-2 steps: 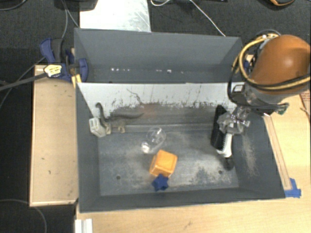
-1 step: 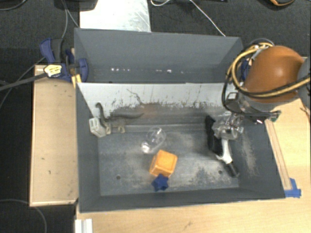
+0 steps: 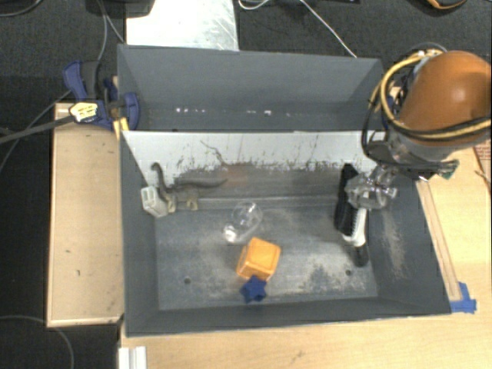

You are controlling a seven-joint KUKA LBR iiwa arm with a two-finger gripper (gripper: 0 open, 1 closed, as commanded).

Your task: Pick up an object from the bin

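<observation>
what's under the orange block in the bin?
A small blue thing sticks out at the orange block's near edge. How far it runs beneath, and anything else under the block, is covered.

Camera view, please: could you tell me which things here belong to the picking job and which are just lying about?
Job in hand:
- gripper
- its black-and-white body and finger, near the right wall
- grey metal bin

Lying about:
- orange block
- small blue piece beside it
- clear plastic cup
- pale grey hooked piece, left
</observation>
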